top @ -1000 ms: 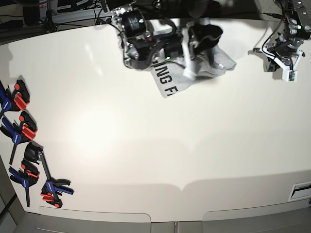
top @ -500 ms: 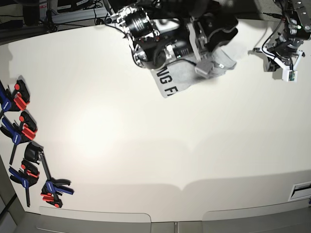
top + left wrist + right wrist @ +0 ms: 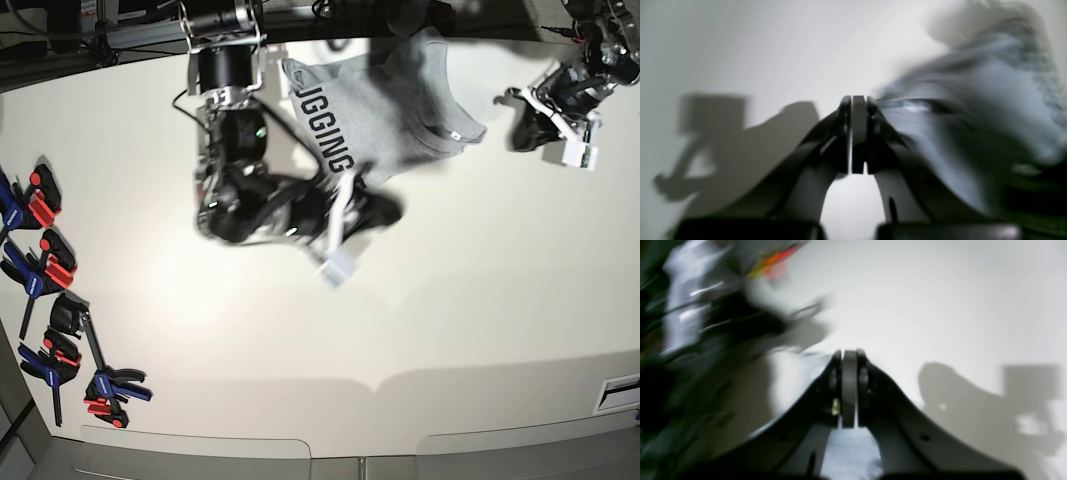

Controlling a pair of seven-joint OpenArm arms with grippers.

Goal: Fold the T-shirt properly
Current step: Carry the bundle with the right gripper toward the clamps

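Both claws are closed, as we see in the wrist views: the left gripper (image 3: 853, 133) has its pads pressed flat together with only a thin seam between them, and the right gripper (image 3: 849, 386) shows the same, pads meeting with nothing clamped between them

From the base view we find the right gripper (image 3: 375, 212) out over the white table (image 3: 420, 330), a little toward the middle from the far edge, its arm blurred and lying across the surface. We see the left gripper (image 3: 523, 133) near the far right corner, well apart from the other arm

We see the T-shirt (image 3: 395, 105) lying bunched against the far edge of the table, roughly at its middle. It is grey, with black block letters running along its left side, lettering up. The cloth is crumpled, one lobe reaching toward the right. The right arm lies just beside the shirt's near edge; whether it touches the cloth we cannot tell. In the left wrist view the shirt (image 3: 973, 110) is a grey smear right of the closed pads

Along the left edge of the table we count several clamps (image 3: 50, 300) with blue and red handles, lying in a loose column
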